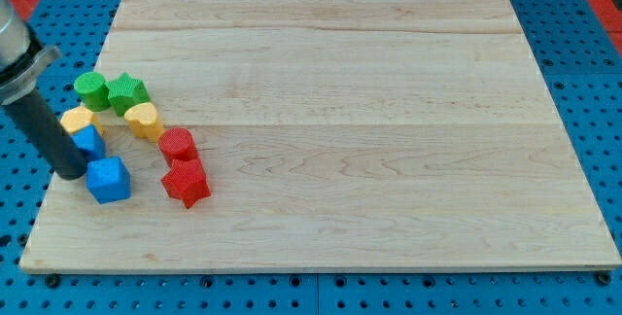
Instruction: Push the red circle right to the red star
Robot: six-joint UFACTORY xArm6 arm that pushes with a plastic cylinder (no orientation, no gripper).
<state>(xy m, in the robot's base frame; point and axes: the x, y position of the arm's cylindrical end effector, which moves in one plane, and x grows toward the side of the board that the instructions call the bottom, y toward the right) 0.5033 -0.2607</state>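
To the view's right of my tip (70, 171), the blue cube (108, 180) sat just beside it, blocking the way to the red star (186, 183) and red circle (178, 145); beyond them the tabletop (389, 111) lay open

arm: enters from view's upper left | rod: slanted down-right | my tip (72, 173): low, at view's left

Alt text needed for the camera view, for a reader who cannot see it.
My tip rests at the wooden board's left edge, beside a blue cube in a cluster of eight blocks. The red circle sits just above the red star, near yellow and green blocks.
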